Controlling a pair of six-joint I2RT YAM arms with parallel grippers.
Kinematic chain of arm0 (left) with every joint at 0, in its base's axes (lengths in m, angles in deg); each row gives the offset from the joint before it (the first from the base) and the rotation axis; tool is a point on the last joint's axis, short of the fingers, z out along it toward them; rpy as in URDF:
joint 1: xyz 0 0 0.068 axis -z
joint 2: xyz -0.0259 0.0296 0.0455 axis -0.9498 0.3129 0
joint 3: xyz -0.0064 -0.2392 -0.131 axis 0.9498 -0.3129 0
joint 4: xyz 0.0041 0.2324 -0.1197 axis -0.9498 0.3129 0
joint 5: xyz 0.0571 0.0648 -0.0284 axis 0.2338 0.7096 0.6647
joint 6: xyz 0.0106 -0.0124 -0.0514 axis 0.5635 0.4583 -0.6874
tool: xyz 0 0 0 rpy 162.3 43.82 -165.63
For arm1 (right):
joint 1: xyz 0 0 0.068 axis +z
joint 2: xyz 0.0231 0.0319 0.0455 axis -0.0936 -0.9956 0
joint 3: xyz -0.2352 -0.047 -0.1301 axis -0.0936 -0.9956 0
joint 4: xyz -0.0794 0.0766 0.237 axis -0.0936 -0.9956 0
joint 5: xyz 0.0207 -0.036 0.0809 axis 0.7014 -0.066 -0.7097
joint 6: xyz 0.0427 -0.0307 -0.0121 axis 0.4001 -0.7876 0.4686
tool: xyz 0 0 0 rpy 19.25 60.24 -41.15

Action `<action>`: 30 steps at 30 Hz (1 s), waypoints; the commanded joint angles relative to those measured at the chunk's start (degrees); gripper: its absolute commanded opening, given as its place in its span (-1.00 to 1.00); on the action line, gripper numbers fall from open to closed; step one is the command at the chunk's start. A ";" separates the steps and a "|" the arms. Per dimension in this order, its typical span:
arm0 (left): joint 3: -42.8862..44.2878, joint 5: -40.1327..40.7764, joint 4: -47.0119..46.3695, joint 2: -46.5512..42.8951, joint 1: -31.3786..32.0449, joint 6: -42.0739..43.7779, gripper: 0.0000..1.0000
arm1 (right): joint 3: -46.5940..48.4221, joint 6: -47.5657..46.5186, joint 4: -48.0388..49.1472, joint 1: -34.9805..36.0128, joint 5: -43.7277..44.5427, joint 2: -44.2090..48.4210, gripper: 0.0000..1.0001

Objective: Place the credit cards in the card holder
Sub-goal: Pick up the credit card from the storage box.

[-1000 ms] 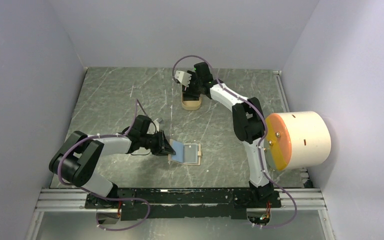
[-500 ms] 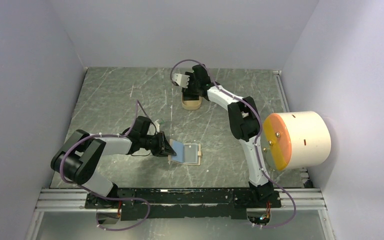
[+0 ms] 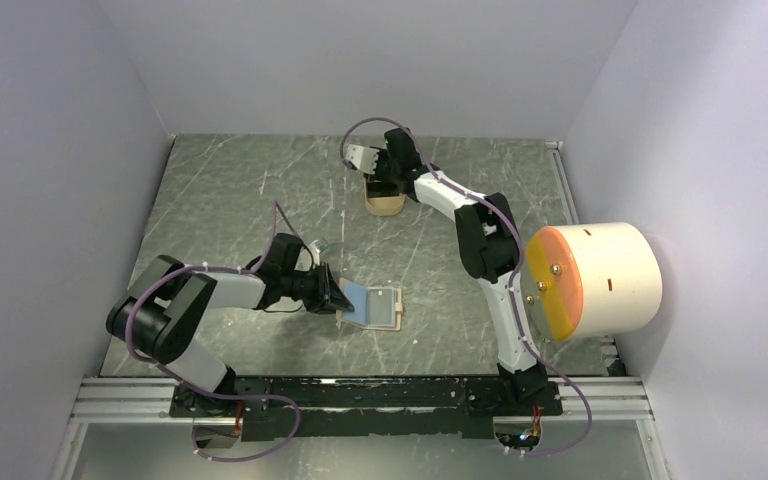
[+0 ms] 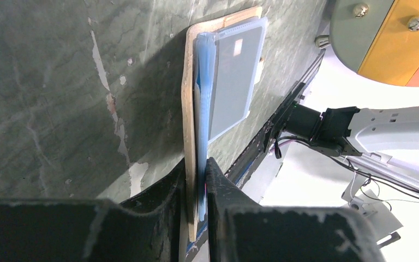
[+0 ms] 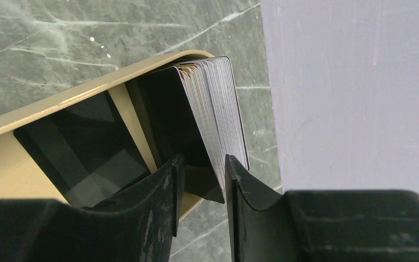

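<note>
1. Presently the left gripper (image 4: pixel 196 174) is clamped tight on the left edge of the card holder (image 3: pixel 375 306). The holder lies opened on the table (image 3: pixel 220 200) at centre, near the arm bases, with its bluish-silver inside up.
2. The right gripper (image 5: pixel 202 172) hangs at the far side over the tray (image 3: pixel 384 207). Its jaws stand narrow about the lower end of the credit cards (image 5: pixel 213 103), a stack leaning on edge in the tray. Whether the pads already bite cannot be told.
3. Judgement: the step in hand is drawing a card from that stack.
   - The jaws should take the outermost card alone, not a wad.
   - The lift should run along the card's own plane, so that neighbouring cards are not dragged out.
   - The left grip should hold the holder steady and its pocket open to receive the card.
4. Views compared:
   - Only the right wrist view shows the fanned card edges and a loose black card (image 5: pixel 82 147) flat on the tray floor. From above, only the tray's near end shows.
   - Only the left wrist view shows the pinch taking the tan cover and the blue leaf together.
   - Only the top view shows tray and holder well apart.
</note>
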 commanded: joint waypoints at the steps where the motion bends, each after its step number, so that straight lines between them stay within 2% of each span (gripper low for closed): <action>1: -0.19 -1.42 -2.31 0.09 -0.08 -0.14 -0.61 | 0.27 0.76 2.32 -0.56 -0.51 3.37 -0.31; 5: -1.03 -1.31 -3.01 -0.33 -0.08 -0.61 -0.62 | 0.16 1.16 1.13 -0.81 -1.54 3.55 -0.42; 8: -1.45 -1.44 -3.27 -0.61 0.00 -0.91 -0.62 | 0.07 1.82 -0.43 -0.92 -2.03 3.80 -0.69; 12: -0.89 -1.34 -1.51 -1.17 0.00 -0.03 -0.62 | -1.92 3.07 -0.05 -0.98 -2.71 5.35 -0.82; 15: -0.61 -1.11 -0.56 -1.63 0.07 0.34 -0.61 | -3.22 3.71 -0.43 -1.00 -3.71 6.36 -1.00; 24: -0.66 -0.03 -0.11 -2.29 0.44 0.05 -0.60 | -4.74 5.57 -3.10 -0.94 -4.91 9.19 -1.00; 27: -0.47 0.51 0.12 -2.39 0.42 -0.47 -0.60 | -6.85 9.26 -3.60 -0.94 -6.28 12.02 -1.00; 30: -0.83 0.51 -1.88 -2.20 0.44 -1.65 -0.66 | -10.24 17.04 -2.06 -0.86 -7.66 15.87 -1.00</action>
